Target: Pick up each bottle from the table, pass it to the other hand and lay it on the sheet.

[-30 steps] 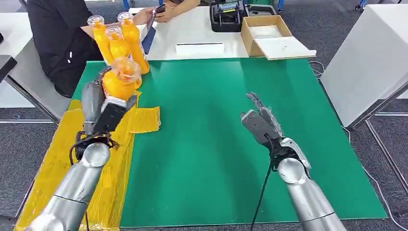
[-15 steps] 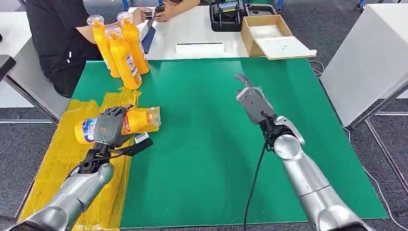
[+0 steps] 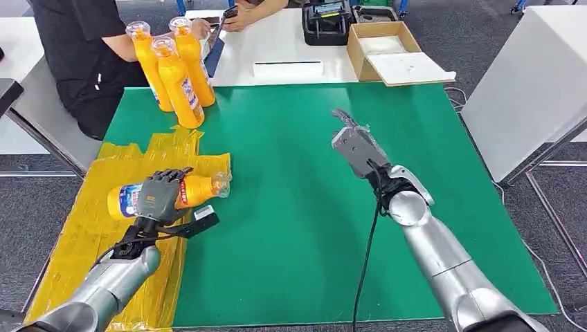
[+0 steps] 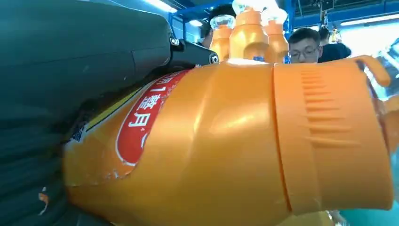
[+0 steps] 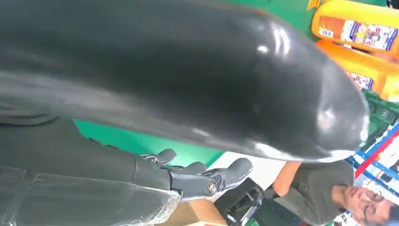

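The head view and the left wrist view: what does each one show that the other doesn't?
Head view alone: the green mat, the yellow sheet, the right hand open above the mat, and a cardboard box. Left wrist view alone: the red label and ribbed orange collar of the held bottle up close. Both: the left hand gripping the lying orange bottle, and the three upright bottles behind.

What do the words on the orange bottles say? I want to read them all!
"1整月": white, on the red label of the bottle the left hand holds; the character beside it is half hidden.
Standing bottles: labels too small to read.
Nothing else in view can be read.
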